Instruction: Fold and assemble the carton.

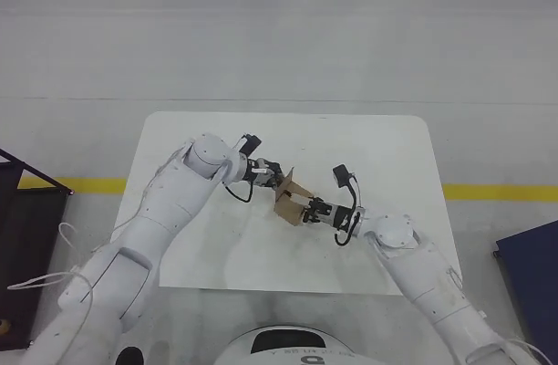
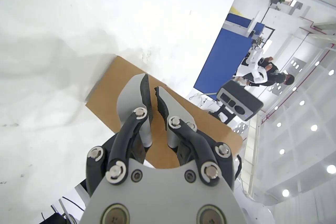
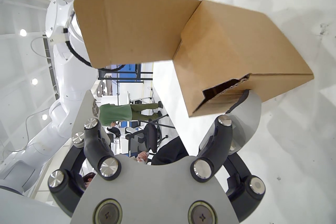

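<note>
Broadly, grey floor (image 1: 279, 55) crossed by a yellow line (image 1: 507, 192) surrounds the white table (image 1: 379, 155). The left arm (image 1: 170, 210) runs up from the near left corner and bends sharply at the elbow, wrist pointing at the centre. The right arm (image 1: 425, 269) angles in from the near right. Between them, near the table's middle, is the brown carton (image 1: 291, 198), half formed, with one flap (image 3: 131, 28) standing up on the left arm's side. The left gripper (image 2: 151, 84) lies over that flap's face, fingers pressed nearly together with nothing between. The right gripper (image 3: 168, 99) is spread wide, one finger (image 3: 246, 104) touching the carton's lower corner, the other clear.
</note>
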Tool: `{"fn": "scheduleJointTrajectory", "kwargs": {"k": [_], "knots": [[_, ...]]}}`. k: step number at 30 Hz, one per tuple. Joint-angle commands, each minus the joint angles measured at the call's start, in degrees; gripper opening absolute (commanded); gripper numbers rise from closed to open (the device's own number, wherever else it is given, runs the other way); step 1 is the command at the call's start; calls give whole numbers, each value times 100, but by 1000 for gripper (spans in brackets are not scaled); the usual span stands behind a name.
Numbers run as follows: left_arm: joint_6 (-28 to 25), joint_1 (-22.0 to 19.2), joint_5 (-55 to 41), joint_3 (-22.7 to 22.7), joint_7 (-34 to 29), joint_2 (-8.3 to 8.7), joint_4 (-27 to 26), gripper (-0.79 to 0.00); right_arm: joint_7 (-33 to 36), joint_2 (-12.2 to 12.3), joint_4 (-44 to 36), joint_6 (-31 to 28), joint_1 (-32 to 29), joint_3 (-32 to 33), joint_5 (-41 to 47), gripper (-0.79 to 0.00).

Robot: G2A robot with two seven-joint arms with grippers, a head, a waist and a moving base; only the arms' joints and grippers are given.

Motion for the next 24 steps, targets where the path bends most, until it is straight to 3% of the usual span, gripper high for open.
{"fn": "scheduleJointTrajectory", "kwargs": {"k": [1, 13, 24], "knots": [[25, 120, 36, -47, -86, 49, -171, -785, -10, 15, -13, -7, -28, 63, 22, 0], [340, 856, 253, -656, 306, 371, -1279, -785, -2, 88, -93, -65, -180, 323, 94, 0], [-21, 1426, 212, -968, 196, 547, -2200, -785, 46, 83, 75, -79, -131, 284, 166, 0]]}}
